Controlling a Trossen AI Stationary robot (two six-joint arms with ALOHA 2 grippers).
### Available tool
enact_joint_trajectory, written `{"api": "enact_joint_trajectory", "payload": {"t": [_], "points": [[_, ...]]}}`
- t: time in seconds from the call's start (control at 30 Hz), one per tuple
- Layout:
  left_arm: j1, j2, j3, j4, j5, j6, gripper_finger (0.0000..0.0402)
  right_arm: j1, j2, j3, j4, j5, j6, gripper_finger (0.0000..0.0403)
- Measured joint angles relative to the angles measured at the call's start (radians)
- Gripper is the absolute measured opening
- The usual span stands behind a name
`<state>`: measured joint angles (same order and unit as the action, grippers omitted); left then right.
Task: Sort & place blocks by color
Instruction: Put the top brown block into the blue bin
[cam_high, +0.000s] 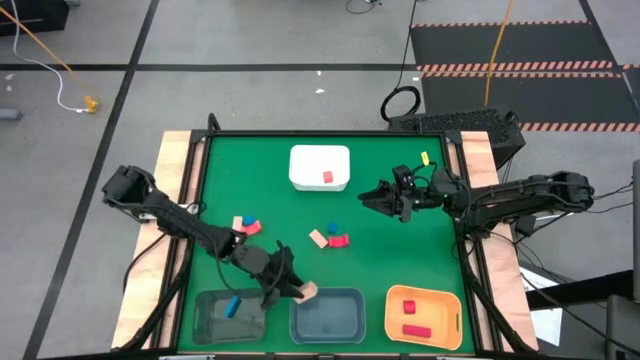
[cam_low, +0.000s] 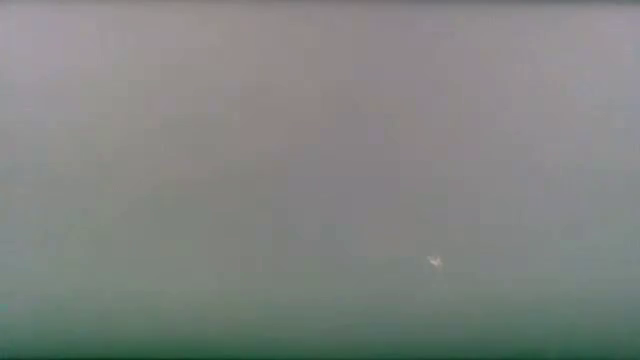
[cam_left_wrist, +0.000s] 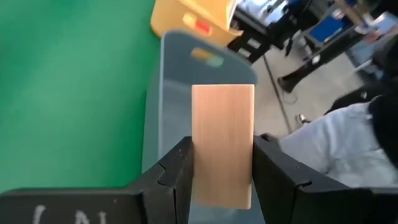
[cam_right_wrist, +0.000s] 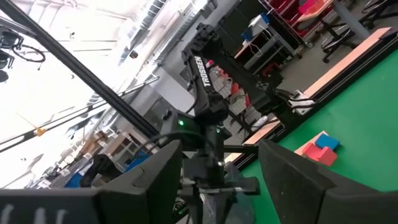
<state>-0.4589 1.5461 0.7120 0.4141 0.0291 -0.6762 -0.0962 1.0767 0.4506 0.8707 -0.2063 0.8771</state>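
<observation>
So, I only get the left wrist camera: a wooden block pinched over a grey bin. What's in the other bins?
Observer: The grey bin on the left arm's side holds one blue block.
Operator: And that orange one?
Observer: The orange tray holds two red blocks.
Operator: Is the other arm busy?
Observer: No. The right arm's jaws hover open above the green mat, near the white tray.
</observation>
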Motion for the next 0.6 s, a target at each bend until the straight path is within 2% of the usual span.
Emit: {"api": "enact_joint_trajectory", "payload": {"t": [0.4,0.6], "points": [[-0.048,0.072,0.000,0.005,-0.009,0.039,0.0132,0.000,0.000,0.000,0.000,-0.003,0.000,0.0205],[-0.047,0.071,0.000,0.057,-0.039,0.094,0.0172,0.000,0.000,0.000,-0.001,-0.003,0.000,0.0205]]}}
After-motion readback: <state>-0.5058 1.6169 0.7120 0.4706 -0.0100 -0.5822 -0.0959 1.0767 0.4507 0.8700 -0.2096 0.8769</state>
